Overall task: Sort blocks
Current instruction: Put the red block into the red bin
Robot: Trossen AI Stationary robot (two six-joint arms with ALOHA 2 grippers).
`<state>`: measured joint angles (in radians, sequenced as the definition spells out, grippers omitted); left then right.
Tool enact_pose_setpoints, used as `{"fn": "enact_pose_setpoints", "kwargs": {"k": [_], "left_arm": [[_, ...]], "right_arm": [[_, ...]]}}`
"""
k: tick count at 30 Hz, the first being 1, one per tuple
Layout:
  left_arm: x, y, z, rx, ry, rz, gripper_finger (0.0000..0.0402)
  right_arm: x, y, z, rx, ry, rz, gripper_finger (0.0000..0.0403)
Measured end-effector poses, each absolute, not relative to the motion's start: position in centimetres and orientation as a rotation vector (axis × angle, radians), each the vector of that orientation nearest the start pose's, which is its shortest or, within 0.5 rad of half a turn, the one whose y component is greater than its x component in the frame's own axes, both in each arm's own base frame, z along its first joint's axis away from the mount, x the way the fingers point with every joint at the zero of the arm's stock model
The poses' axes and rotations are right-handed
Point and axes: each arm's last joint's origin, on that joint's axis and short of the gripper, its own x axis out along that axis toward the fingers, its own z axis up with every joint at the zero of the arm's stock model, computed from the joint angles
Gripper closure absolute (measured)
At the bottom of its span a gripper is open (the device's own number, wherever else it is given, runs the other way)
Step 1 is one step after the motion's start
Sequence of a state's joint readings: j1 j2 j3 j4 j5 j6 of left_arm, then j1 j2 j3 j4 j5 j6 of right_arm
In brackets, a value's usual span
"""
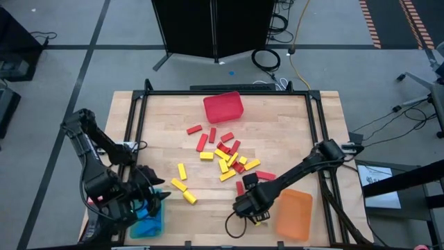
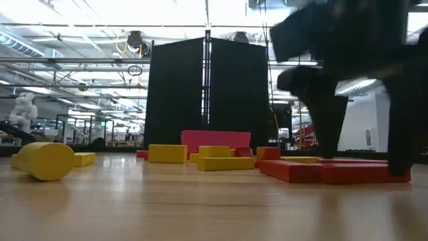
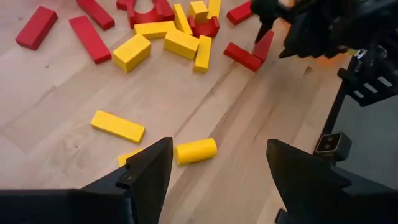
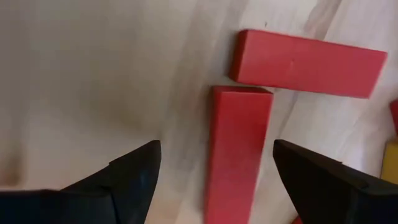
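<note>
Wooden surface (image 1: 291, 132) with scattered blocks (image 1: 225, 156). Right end effector (image 4: 211, 171), fingers wide, straddles a red block (image 4: 236, 149) for pickup; left end effector (image 3: 214, 171), wide, waits over the blue bin (image 1: 149, 222).

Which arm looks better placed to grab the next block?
The right one, probably. The right gripper hangs open directly over a red block, fingers either side of it. The left gripper is open too, but sits near the blue bin, away from the pile.
</note>
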<state>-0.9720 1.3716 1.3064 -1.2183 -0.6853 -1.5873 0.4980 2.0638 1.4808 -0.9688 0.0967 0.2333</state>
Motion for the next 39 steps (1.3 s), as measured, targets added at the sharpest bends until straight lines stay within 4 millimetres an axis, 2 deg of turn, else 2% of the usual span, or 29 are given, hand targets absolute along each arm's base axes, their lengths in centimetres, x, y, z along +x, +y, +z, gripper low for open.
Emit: {"fn": "enact_pose_setpoints", "kwargs": {"k": [3,6,8,12,13,18,22,27,29,33,35,39], "left_arm": [[15.2,-18.9,32.0,-0.538,0.762,0.439,0.0137],[15.2,-18.9,32.0,-0.54,0.761,0.438,0.0137],[15.2,-18.9,32.0,-0.542,0.76,0.437,0.0137],[15.3,-18.9,32.0,-0.541,0.754,0.439,0.0137],[15.3,-18.9,32.0,-0.54,0.748,0.44,0.0137],[15.3,-18.8,32.1,-0.531,0.711,0.449,0.0137],[15.3,-18.8,32.1,-0.528,0.699,0.452,0.0137],[15.5,-18.7,32.2,-0.517,0.648,0.466,0.0137],[15.6,-18.6,32.2,-0.512,0.622,0.476,0.0137],[16.1,-18.1,32.3,-0.515,0.594,0.505,0.0137],[16.4,-17.9,32.3,-0.521,0.589,0.521,0.0137],[16.9,-17.5,32.3,-0.539,0.579,0.541,0.0137]], "right_arm": [[34.1,17.2,14.3,-0.289,1.542,0.152,0.0106],[33.7,16.2,12.9,-0.263,1.579,0.169,0.0136],[33.5,15.4,12.2,-0.205,1.591,0.208,0.0171],[33.4,14.7,11.7,-0.191,1.585,0.249,0.0284],[33.5,14.6,11.7,-0.192,1.583,0.262,0.0297],[33.8,13.7,12.2,-0.174,1.564,0.258,0.0296],[33.5,12.8,15.0,-0.227,1.489,0.285,0.0296],[32.4,8.8,21.6,-0.242,1.363,0.188,0.0296],[31.9,6.8,22.9,-0.244,1.346,0.115,0.0296],[32.5,1.3,25.9,-0.195,1.156,-0.153,0.0296],[32.9,-1.8,26.5,-0.101,1.086,-0.268,0.0296],[33.4,-7.5,26.0,0.064,1.01,-0.414,0.0296]]}}
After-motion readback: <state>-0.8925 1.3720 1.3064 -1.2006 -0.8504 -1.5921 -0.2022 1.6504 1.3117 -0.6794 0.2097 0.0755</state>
